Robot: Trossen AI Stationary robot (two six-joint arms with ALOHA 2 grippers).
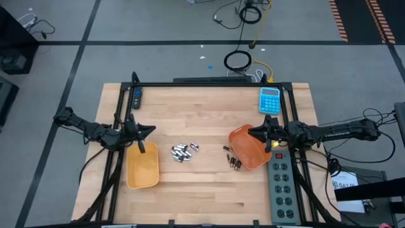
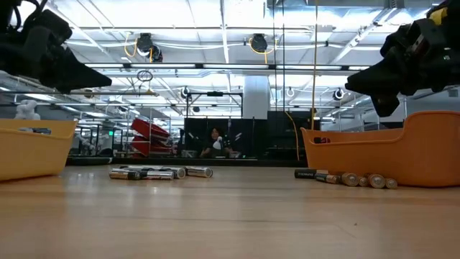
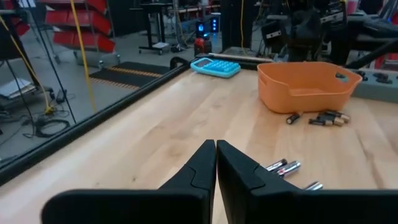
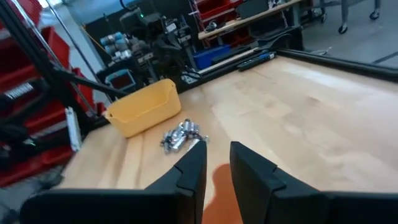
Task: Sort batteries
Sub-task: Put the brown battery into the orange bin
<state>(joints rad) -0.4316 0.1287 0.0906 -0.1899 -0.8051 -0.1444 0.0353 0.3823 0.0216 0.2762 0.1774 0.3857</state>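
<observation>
Several silvery-grey batteries lie on their sides in a loose cluster mid-table, also seen in the low view and the right wrist view. Several darker batteries lie by the near left side of the orange tray, and show in the left wrist view. A yellow tray stands to the left. My left gripper hovers shut above the yellow tray's far end. My right gripper hangs over the orange tray, fingers slightly apart.
A blue calculator lies at the far right, a grey power strip runs along the right edge, and a dark remote sits far left. A black frame borders the table. Bare wood stretches along the near side. A person sits far behind.
</observation>
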